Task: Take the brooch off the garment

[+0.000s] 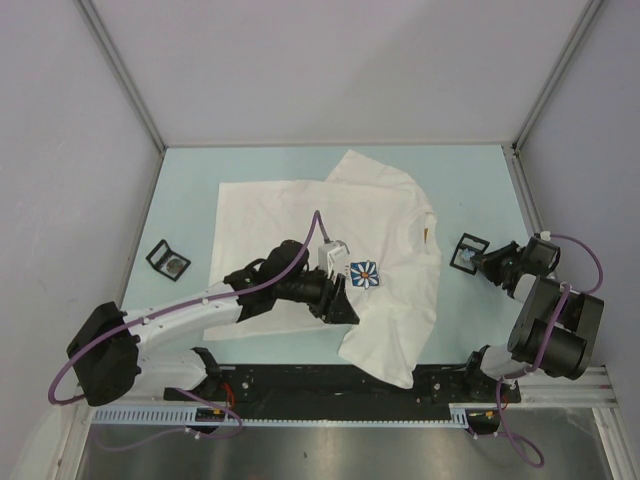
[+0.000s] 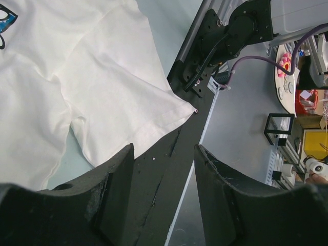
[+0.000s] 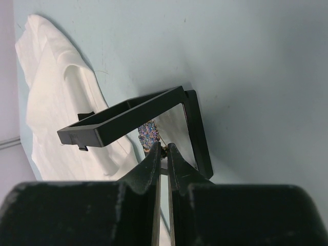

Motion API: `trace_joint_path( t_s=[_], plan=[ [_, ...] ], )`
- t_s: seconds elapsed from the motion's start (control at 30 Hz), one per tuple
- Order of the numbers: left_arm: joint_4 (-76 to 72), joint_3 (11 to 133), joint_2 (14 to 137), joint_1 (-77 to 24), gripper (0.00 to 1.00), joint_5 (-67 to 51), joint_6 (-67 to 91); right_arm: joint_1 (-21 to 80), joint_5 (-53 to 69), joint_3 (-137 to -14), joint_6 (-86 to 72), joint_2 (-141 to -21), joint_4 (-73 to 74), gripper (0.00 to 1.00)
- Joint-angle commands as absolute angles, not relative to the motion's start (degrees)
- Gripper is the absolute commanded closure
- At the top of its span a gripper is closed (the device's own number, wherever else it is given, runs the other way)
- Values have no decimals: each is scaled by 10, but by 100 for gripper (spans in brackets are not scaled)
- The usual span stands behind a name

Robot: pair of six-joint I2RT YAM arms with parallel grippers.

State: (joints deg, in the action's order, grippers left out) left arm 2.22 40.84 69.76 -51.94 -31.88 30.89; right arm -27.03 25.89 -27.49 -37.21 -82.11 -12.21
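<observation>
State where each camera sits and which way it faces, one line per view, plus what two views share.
Top external: above and behind the arms, looking down on the table and T-shirt; left arm and right arm show.
Left wrist: over the T-shirt, facing its edge and the black rail; the open left end effector shows.
Right wrist: low over the table, facing a black frame; the right end effector shows, shut on the brooch.
Shared: top and right wrist both show that frame.
</observation>
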Motion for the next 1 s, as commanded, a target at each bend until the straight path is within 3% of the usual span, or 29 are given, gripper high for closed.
trace_joint_path(
  t_s=[0.0,0.8,0.97],
  plan=[
    [5,431,699,-515,45,-331,301,-265,250,-297,-356,-827,-128,98],
    [7,428,688,-514,45,-334,300,-243,207,-313,-335,-811,-87,92],
    [6,428,687,-514,45,-335,300,-243,211,-319,-329,-803,-72,82]
  ],
)
